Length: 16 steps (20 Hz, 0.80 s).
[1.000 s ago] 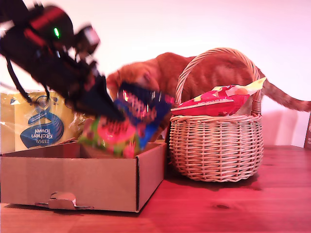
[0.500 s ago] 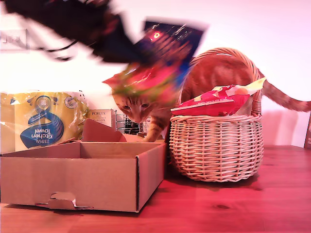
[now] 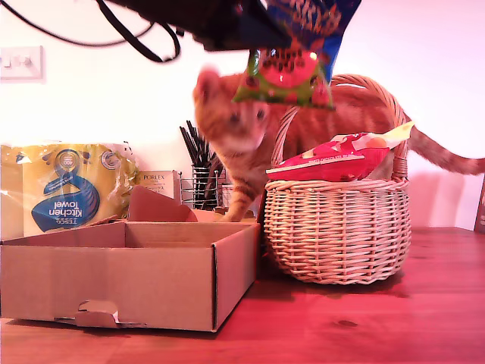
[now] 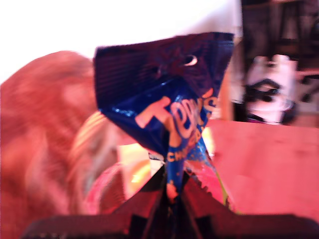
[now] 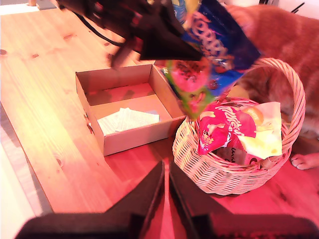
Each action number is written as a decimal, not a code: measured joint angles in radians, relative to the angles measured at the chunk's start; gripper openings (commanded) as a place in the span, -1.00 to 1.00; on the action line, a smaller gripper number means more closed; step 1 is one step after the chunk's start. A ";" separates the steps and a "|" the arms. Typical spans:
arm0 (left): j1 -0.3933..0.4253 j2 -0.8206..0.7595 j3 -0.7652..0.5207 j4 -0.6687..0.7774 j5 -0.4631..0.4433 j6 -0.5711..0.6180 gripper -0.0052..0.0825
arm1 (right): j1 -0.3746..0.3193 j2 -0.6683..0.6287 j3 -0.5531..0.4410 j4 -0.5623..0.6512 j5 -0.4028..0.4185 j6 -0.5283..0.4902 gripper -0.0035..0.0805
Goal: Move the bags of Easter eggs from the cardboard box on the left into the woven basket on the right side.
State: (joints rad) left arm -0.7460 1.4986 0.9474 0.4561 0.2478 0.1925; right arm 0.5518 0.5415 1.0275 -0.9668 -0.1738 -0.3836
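In the exterior view, my first gripper hung high above the woven basket, its jaws pinched on a dark blue bag that dangled with a green watermelon-printed panel lowest. The pouch looked light, soft and crinkly, so a pinch on a flat seam edge suited it better than a squeeze on the filled belly. A red bag with a yellow top already lay across the basket's rim, and an orange cat stood behind (its head blurred). The cardboard box, plain corrugated brown, sat near the counter's front edge in the exterior view's left.

In the first wrist view, the jaws closed narrowly on a corner of the glossy foil, orange lettering creased above them; slick film like that could slip.

In the second wrist view, my second gripper hovered over the red-toned wooden counter with its jaws nearly together, probably holding nothing, though the gap was hard to read. The box showed only a white paper sheet inside; the tight tan wicker bulged round.
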 measured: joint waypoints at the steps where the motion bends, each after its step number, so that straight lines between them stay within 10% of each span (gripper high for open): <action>1: -0.011 0.019 0.000 0.034 -0.020 0.000 -0.93 | 0.000 0.000 0.000 0.000 0.000 -0.005 -0.95; 16: -0.046 0.358 0.180 0.227 -0.216 0.099 -0.93 | 0.000 0.000 0.000 0.000 -0.003 -0.033 -0.95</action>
State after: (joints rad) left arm -0.7921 1.8568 1.1275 0.6827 0.0322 0.2916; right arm 0.5518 0.5415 1.0275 -0.9665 -0.1764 -0.4164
